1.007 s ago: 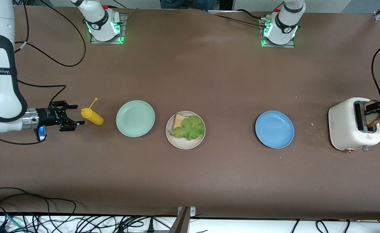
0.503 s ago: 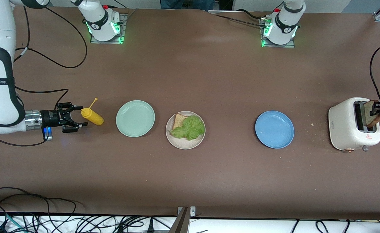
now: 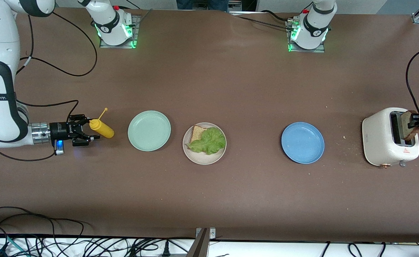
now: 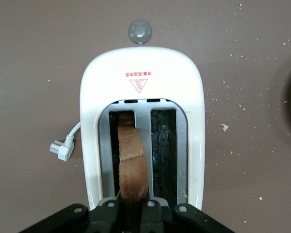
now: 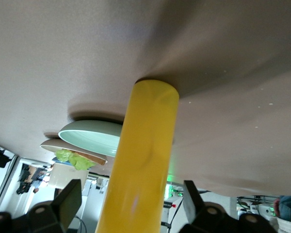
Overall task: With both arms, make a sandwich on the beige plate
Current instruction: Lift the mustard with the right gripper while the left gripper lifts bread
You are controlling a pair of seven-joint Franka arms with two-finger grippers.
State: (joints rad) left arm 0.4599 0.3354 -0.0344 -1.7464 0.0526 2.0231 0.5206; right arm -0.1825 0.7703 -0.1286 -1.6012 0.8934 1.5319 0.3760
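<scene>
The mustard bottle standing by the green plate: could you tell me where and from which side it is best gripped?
Grip the mustard bottle around the middle of its round yellow body, coming in level from the right arm's end of the table. It stands upright with a thin nozzle on top, so the straight sides offer the surest hold. The right gripper already has a finger on each side.

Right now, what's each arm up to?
The left gripper is shut on a bread slice standing in the white toaster. The right gripper, jaws open, sits around the top of the yellow mustard bottle without clamping it. The beige plate holds one bread slice with a lettuce leaf on top; the top slice is not on yet.
</scene>
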